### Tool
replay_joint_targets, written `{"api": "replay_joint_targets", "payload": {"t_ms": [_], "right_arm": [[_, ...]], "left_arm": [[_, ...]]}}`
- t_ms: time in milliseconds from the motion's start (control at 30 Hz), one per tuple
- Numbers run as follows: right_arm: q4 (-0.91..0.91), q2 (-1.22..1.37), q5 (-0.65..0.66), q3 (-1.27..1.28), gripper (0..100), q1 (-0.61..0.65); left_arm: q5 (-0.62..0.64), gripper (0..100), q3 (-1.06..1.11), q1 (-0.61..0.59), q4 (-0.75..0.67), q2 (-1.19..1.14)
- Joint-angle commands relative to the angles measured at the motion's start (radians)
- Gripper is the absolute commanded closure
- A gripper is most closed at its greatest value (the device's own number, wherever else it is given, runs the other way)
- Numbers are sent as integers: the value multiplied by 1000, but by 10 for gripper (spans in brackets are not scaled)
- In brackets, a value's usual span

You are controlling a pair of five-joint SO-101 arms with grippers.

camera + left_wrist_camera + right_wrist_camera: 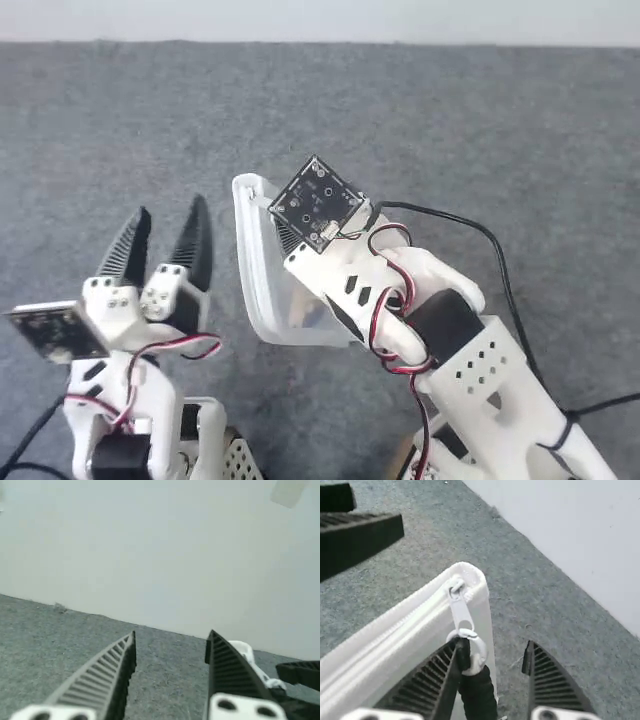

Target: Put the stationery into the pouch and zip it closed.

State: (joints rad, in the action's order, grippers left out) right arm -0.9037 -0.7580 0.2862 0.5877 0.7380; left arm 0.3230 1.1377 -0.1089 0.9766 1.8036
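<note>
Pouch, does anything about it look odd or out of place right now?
Yes. The pouch stands up on edge instead of lying flat. Its zipper pull ring looks caught on the tip of one finger of the right pincer, whose jaws stand open. It seems hooked there rather than gripped.

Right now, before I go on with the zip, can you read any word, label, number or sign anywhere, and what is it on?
No text can be read in any view.
The pouch and its zip pull are plain white, with no print.
The circuit board above the pouch may carry tiny marks, but they are too small to read.
The grey table and the wall bear no sign.
</note>
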Motion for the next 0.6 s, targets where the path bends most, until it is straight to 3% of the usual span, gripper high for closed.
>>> {"api": "replay_joint_targets", "payload": {"t_ms": [0, 133, 367, 567], "right_arm": [[-7, 25, -11, 69, 815, -18], [-36, 15, -11, 66, 815, -16], [-125, 10, -11, 17, 814, -13], [-231, -114, -9, -8, 814, 88]], "left_arm": [[-11, 769, -41, 100, 9, 14], [-101, 771, 27, 155, -23, 12], [-158, 772, 147, 150, -130, 11], [-157, 772, 157, 61, -132, 11]]}}
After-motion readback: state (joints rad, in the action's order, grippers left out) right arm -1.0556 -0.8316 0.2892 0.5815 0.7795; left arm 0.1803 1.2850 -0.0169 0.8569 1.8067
